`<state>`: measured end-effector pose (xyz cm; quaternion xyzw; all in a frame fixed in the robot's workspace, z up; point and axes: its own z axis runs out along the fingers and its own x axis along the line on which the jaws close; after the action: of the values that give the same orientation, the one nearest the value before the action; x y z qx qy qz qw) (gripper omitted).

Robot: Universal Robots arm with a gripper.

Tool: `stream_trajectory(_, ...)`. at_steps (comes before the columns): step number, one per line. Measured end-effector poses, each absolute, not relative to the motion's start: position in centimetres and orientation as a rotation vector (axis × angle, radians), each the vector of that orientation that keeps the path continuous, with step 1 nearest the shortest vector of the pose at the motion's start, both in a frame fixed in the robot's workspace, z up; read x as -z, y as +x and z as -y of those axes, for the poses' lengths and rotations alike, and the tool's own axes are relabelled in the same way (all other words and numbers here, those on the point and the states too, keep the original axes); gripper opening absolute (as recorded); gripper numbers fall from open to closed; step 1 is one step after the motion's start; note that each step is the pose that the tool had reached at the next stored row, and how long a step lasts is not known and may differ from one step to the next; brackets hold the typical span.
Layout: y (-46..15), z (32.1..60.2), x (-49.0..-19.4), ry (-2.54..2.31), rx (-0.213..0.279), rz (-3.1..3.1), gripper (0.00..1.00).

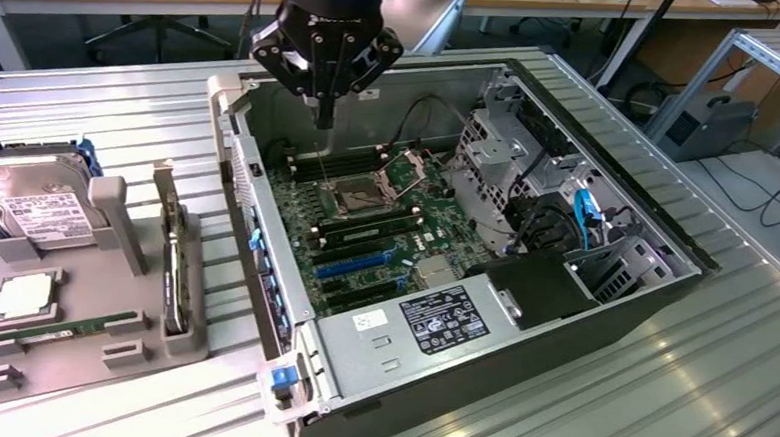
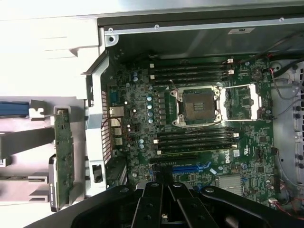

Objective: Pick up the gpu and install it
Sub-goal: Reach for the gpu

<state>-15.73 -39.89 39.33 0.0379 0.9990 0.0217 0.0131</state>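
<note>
You're at the pick-up step, nothing grasped yet. The gripper point(image 1: 324, 115) hangs shut and empty over the open computer case point(image 1: 598, 335). The gpu point(image 1: 172, 257) stands on edge in the grey rack point(image 1: 129, 230) just outside the case's rear wall, well apart from the gripper. Grasping it calls for opened jaws lined up along its thin top edge.

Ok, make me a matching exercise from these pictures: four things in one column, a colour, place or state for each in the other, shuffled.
1 gpu
2 hard drive
3 memory stick
4 gripper

A shut, above the open case
B narrow and green
C silver with a white label
D standing on edge in the grey holder, nearest the case

Pairs: 1-D, 2-C, 3-B, 4-A
</note>
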Motion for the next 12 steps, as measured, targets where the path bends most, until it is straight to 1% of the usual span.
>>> stream_trajectory(12,-16.25,39.89,-39.33,0.118,-0.068,-3.112,0.11)
